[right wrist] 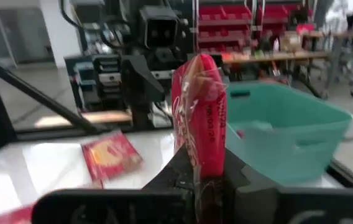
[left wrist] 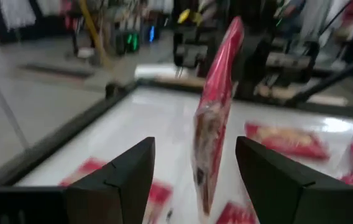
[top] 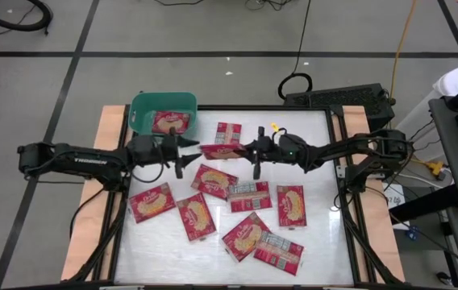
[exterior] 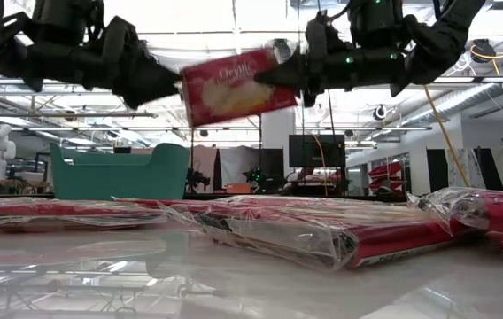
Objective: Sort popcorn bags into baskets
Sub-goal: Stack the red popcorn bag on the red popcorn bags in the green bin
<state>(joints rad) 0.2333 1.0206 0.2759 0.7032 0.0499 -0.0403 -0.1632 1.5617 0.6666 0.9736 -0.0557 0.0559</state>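
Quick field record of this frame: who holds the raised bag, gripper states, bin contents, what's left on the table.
held bag: popcorn bag in the air between the arms
right gripper: shut on the bag
left gripper: open, fingers either side of the bag, not touching
bin: teal, one bag inside
table: eight bags lying flat

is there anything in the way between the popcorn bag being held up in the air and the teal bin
Nothing on that path but the left gripper, open around the flat red popcorn bag held by the right gripper, between it and the teal-green plastic bin.
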